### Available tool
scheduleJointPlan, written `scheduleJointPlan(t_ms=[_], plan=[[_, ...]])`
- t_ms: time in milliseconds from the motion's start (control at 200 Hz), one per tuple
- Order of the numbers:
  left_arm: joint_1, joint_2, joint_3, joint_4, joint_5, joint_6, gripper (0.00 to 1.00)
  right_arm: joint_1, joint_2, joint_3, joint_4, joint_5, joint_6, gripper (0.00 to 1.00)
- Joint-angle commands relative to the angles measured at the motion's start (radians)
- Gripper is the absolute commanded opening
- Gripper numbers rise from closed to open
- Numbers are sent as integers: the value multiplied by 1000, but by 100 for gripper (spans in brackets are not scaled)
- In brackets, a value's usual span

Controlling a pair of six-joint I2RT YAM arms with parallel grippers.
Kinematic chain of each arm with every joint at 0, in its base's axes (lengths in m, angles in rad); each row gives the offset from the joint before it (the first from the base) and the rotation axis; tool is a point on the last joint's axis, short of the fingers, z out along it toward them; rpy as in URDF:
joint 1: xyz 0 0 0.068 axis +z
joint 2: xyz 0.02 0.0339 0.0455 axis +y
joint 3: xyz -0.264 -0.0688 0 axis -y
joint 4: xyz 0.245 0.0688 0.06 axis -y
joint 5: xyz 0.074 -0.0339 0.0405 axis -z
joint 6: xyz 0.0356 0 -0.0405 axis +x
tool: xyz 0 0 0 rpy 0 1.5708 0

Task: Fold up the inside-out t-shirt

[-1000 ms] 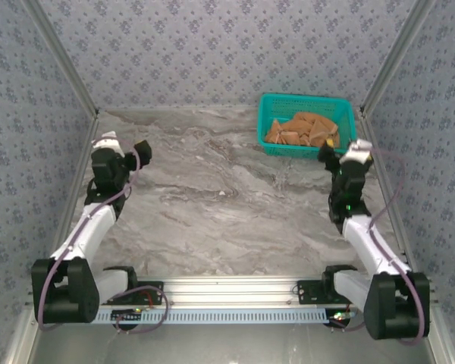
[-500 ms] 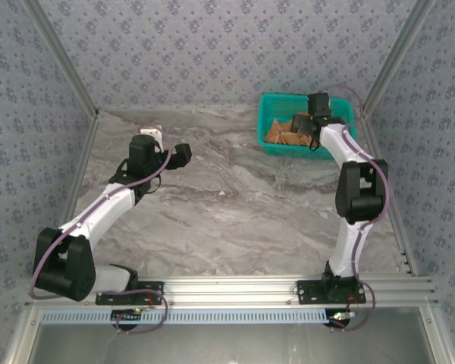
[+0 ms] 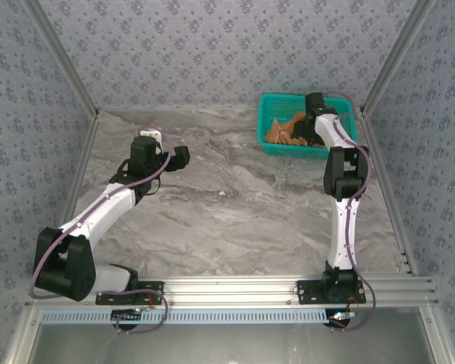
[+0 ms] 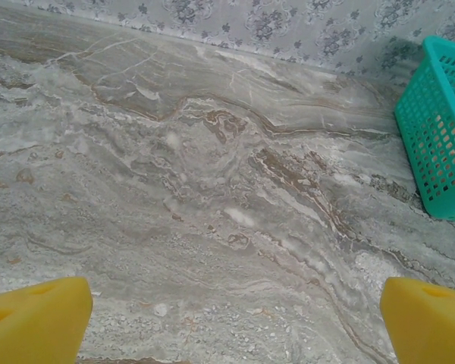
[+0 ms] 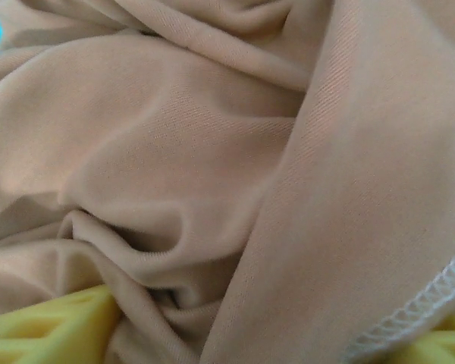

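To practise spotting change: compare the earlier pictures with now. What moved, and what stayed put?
The right tool swung forward into the basket, down onto the inside-out t-shirt; grip unclear. The left tool moved right over the table, jaws open. Shirt and basket stayed put.

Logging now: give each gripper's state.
Left gripper: open, empty, over the table.
Right gripper: pressed into the shirt; grip cannot be told.
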Motion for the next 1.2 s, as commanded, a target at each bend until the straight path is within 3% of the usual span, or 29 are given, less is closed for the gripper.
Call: scheduleJointPlan(t_ms=[0, 140, 220, 415, 605, 779, 949, 1009, 1134, 1194], plan=[[-6, 4, 2, -33, -27, -4, 98, 2, 48, 73, -80, -76, 15, 57], [-6, -5, 1, -57, -42, 3, 98, -2, 9, 69, -20, -136, 9, 15], [-6, -20, 5, -82, -52, 2, 98, -1, -93, 9, 61, -153, -8, 0], [-6, -113, -29, -122, -71, -17, 98, 25, -537, -264, 308, -162, 10, 0], [-3, -242, -93, -133, -137, -50, 98, 199, -876, -432, 421, -106, -46, 0], [13, -343, -110, -181, -259, -85, 98, 411, -954, -430, 414, -87, -102, 0], [48, -458, -133, -248, -363, -142, 98, 546, -875, -417, 426, -173, -51, 0], [57, -494, -145, -262, -393, -149, 98, 569, -803, -401, 404, -235, -18, 9], [66, -532, -160, -268, -394, -146, 98, 593, -662, -358, 275, -308, -38, 70], [66, -531, -161, -267, -379, -148, 98, 579, -651, -373, 222, -230, -94, 79]])
